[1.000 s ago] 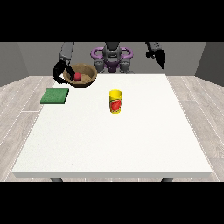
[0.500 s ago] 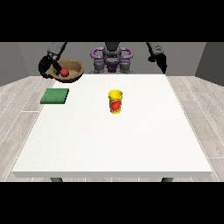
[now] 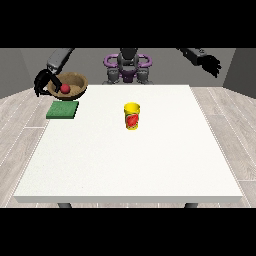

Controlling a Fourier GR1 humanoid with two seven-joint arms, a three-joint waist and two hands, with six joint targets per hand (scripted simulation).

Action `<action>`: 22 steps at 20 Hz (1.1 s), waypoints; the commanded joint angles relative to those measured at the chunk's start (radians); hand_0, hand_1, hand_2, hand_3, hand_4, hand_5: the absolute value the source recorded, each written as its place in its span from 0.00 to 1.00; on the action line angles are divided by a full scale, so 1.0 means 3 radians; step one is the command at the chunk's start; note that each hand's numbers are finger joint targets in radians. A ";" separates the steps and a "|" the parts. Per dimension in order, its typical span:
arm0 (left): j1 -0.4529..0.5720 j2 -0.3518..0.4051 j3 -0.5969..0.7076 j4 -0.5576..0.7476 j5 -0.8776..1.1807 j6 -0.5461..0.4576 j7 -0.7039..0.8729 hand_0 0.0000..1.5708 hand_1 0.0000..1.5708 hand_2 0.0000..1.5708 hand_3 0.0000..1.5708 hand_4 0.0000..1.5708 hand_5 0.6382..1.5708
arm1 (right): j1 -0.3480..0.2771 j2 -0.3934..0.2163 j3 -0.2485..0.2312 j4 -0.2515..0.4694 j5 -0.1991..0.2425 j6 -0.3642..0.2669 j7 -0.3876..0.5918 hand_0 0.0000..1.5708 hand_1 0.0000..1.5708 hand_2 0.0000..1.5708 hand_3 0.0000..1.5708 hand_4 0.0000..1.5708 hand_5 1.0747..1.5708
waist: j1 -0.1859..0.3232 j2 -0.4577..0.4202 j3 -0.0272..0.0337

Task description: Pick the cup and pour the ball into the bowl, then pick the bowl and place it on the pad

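Nearest the camera, the white desk (image 3: 130, 160) carries the yellow cup (image 3: 132, 116), upright and alone near the middle; judging by the ball's place, the pour is done and the cup plays no further part. Taking the cup as landmark, the green pad (image 3: 63, 110) lies flat well off towards the view's left, level with it and near the desk's edge.

Beyond the pad and above it hangs the wooden bowl (image 3: 70, 84), tilted a little, with the red ball (image 3: 65, 88) inside. The hand at the view's left (image 3: 44, 83) has its fingers curled on the bowl's outer rim.

The step in hand looks to be setting the bowl on the pad. To do it well, the bowl should come towards the camera until it is over the pad's middle, level out so the ball stays in, then descend straight before the fingers let go.

How the fingers wrap under the bowl is hidden. Farthest, up and to the right of the cup, the hand at the view's right (image 3: 214, 64) holds nothing; its fingers are open and spread.
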 commanded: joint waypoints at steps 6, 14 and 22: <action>-0.0092 0.0796 0.0703 0.0562 0.0504 -0.0703 -0.0367 0.00 0.00 0.00 0.00 0.78 1.00 | -0.0061 -0.0032 -0.0216 0.0042 -0.0111 -0.0128 -0.0359 1.00 1.00 1.00 0.00 0.51 0.99 | 0.0044 0.0424 -0.0001; -0.0056 0.0988 0.0783 0.0610 0.0618 -0.0938 -0.0361 0.00 0.00 0.00 0.00 0.76 0.99 | -0.0170 -0.0474 -0.0482 0.0407 -0.0166 -0.0174 -0.0258 0.78 0.78 0.90 0.83 0.00 0.96 | 0.0120 0.0552 0.0002; -0.0153 0.0908 0.0695 0.0789 0.0470 -0.0752 -0.0493 0.00 0.00 0.00 0.00 0.75 0.98 | -0.0427 -0.0295 -0.0316 0.0415 -0.0171 -0.0034 -0.0094 0.00 0.00 0.12 0.08 0.00 0.64 | -0.0006 0.0472 -0.0001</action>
